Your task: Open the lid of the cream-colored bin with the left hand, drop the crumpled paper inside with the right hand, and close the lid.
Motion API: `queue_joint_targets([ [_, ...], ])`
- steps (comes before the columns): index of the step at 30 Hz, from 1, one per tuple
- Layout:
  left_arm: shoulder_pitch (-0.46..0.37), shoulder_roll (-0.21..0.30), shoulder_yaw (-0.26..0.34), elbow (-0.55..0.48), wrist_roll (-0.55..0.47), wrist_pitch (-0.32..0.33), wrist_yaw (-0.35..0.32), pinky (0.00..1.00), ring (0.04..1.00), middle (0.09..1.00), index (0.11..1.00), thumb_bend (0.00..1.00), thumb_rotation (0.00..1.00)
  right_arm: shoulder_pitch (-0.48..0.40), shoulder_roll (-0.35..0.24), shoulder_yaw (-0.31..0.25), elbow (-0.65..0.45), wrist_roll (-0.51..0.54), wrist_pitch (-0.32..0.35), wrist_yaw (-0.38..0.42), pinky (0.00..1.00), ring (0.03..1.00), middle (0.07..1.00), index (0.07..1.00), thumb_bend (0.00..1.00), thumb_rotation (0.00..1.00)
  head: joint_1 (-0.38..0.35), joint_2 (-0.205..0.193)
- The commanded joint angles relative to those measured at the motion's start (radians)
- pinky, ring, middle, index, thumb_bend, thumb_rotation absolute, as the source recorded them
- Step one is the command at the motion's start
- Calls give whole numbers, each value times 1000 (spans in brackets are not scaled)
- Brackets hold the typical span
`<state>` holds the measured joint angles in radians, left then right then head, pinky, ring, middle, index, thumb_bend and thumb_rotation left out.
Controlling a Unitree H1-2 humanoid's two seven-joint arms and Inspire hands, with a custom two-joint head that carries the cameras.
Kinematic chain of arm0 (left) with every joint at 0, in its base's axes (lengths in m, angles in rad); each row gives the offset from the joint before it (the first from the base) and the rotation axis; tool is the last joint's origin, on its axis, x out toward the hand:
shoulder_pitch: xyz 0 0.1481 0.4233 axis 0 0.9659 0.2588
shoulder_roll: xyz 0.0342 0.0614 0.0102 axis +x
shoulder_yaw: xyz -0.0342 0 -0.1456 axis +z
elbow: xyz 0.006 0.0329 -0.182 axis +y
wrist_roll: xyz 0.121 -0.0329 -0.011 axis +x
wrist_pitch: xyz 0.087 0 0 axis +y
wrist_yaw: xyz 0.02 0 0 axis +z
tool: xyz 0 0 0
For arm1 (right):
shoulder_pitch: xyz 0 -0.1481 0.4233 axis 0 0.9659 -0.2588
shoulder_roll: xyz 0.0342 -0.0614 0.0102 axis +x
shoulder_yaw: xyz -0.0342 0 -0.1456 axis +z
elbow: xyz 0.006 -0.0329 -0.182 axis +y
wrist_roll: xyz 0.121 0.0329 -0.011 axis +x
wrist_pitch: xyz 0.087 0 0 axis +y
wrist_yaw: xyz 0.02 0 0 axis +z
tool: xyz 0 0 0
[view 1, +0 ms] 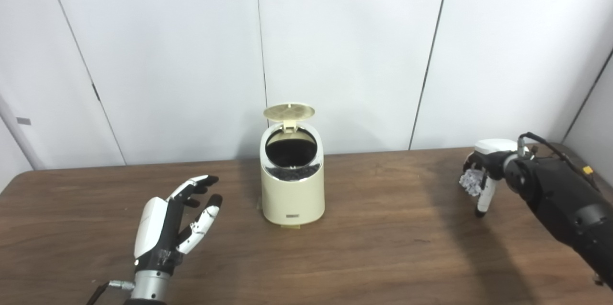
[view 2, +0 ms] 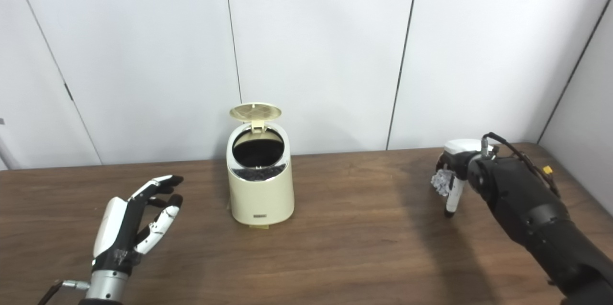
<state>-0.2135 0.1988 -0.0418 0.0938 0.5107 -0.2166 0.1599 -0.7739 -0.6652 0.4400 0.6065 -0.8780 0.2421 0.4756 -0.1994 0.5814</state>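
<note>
The cream-colored bin (view 1: 292, 185) stands on the wooden table at mid-depth, its round lid (view 1: 289, 111) tipped up and back, so the dark opening shows. My left hand (view 1: 175, 221) is open and empty, held above the table to the left of the bin, apart from it. My right hand (view 1: 483, 171) is far to the right of the bin, above the table, part open around the crumpled paper (view 1: 470, 181), which shows white between its fingers. The scene reads the same in the right eye view, with the bin (view 2: 261, 180) and the right hand (view 2: 452, 173).
The brown wooden table (view 1: 383, 247) spans the view, its rounded left corner at the far left. White wall panels stand right behind the bin. A cable runs along my right forearm (view 1: 560, 195).
</note>
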Motion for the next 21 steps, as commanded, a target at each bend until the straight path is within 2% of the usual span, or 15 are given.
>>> queue_joint_targets([
  [1, -28, 14, 7, -34, -8, -21, 15, 633, 743, 768, 776, 484, 848, -41, -27, -11, -38, -5, 11, -15, 883, 785, 778, 786, 854, 166, -1, 1],
  [2, -28, 14, 7, -32, -10, -25, 16, 631, 742, 768, 776, 481, 845, -42, -27, -11, -37, -4, 10, -14, 838, 768, 770, 786, 851, 163, -1, 1],
  [4, -29, 14, 8, -27, -12, -30, 18, 629, 741, 767, 775, 484, 845, -48, -24, -11, -7, 2, -3, -27, 863, 778, 775, 787, 850, 164, -2, 0],
  [8, -27, 15, 7, -32, -13, -23, 13, 632, 743, 767, 777, 491, 850, -49, -21, -20, 0, 17, 0, -27, 787, 694, 701, 778, 846, 138, -1, 0],
  [10, -27, 17, 6, -31, -11, -25, 13, 633, 743, 768, 779, 493, 856, -50, -21, -18, 0, 16, 5, -25, 860, 711, 674, 777, 835, 132, -1, 0],
  [11, -27, 17, 6, -31, -10, -26, 14, 632, 743, 769, 778, 494, 859, -54, -19, -19, 21, 19, -2, -36, 799, 697, 662, 774, 833, 128, -1, 0],
  [12, -28, 17, 6, -29, -9, -29, 17, 628, 740, 767, 777, 495, 860, -56, -18, -19, 36, 21, -9, -46, 686, 669, 655, 776, 829, 123, -1, 0],
  [14, -28, 17, 6, -27, -5, -33, 21, 625, 737, 764, 774, 495, 860, -56, -18, -15, 37, 20, -10, -54, 654, 662, 674, 772, 829, 128, -1, -1],
  [15, -28, 17, 6, -27, -5, -34, 22, 625, 737, 764, 773, 491, 858, -54, -19, -13, 28, 19, -6, -52, 587, 649, 691, 771, 832, 135, -1, -1],
  [17, -28, 17, 6, -26, -8, -36, 21, 625, 737, 764, 773, 486, 853, -57, -20, -10, 35, 20, -14, -58, 545, 640, 705, 771, 833, 138, -1, -1],
  [18, -28, 17, 6, -25, -8, -37, 22, 624, 737, 765, 773, 484, 850, -59, -19, -10, 45, 24, -23, -64, 740, 728, 745, 773, 835, 141, -1, -1],
  [20, -29, 16, 5, -24, -4, -35, 24, 620, 735, 764, 773, 485, 851, -58, -20, -14, 39, 33, -34, -70, 875, 767, 751, 768, 839, 130, 0, -2],
  [21, -29, 16, 4, -24, -1, -33, 24, 617, 732, 761, 773, 487, 856, -53, -22, -17, 16, 36, -30, -63, 915, 753, 703, 760, 840, 114, -1, -2],
])
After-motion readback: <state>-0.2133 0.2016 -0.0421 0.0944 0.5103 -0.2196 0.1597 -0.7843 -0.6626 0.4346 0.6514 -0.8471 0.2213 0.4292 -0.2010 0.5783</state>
